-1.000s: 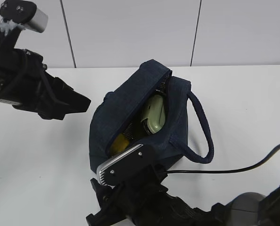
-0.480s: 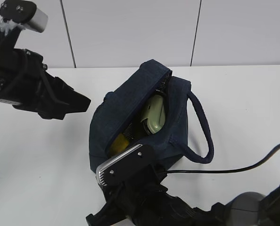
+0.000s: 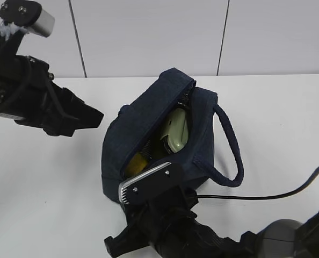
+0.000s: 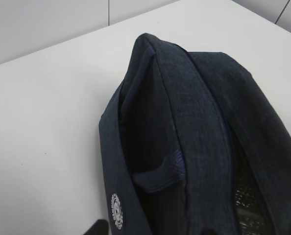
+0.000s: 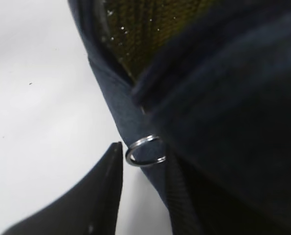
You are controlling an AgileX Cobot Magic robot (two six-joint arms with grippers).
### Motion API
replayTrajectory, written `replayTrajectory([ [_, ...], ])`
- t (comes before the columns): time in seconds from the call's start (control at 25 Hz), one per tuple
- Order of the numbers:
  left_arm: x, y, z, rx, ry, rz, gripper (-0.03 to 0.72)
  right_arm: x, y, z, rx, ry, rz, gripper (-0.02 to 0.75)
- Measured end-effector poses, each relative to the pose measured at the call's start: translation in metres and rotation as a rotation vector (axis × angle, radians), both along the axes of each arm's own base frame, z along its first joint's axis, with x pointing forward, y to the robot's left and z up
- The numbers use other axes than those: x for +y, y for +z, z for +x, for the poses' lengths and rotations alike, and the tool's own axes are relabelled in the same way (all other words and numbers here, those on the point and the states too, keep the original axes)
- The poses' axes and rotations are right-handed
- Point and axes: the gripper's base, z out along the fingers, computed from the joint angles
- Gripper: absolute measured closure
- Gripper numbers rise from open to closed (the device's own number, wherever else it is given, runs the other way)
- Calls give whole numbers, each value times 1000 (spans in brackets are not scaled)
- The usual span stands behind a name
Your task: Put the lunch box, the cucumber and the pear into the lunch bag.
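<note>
The navy lunch bag (image 3: 149,123) lies on the white table with its top zipper open. The lunch box (image 3: 175,131) with its sage-green lid sits inside, and the yellow pear (image 3: 135,160) shows lower in the opening. The cucumber is hidden. My right gripper (image 5: 144,188) is partly closed at the bag's near end. The metal ring pull (image 5: 145,151) hangs between its fingertips; the left finger (image 5: 94,196) is just beside the ring. My left gripper (image 3: 89,115) hovers open to the left of the bag, apart from it. The left wrist view shows the bag's (image 4: 184,122) far end and small loop (image 4: 162,174).
The bag's long loop handle (image 3: 232,150) lies on the table to its right. A black cable (image 3: 245,196) runs across the table at the front right. The right arm (image 3: 170,226) fills the front edge. A panelled wall stands behind the table.
My right arm has shifted right and in towards the bag's near end. The left arm and the bag have not moved.
</note>
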Motion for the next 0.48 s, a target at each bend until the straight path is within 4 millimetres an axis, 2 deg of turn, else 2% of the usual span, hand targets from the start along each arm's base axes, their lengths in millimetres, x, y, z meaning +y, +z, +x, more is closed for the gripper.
replayTrajectory([
  [0.16,0,0,0,0,0,0,349,0,0,0,0,0,-6,474],
  [0.32,0,0,0,0,0,-1,349,0,0,0,1,1,-8,402],
  [0.48,0,0,0,0,0,-1,349,-1,-2,-1,18,1,-22,386],
])
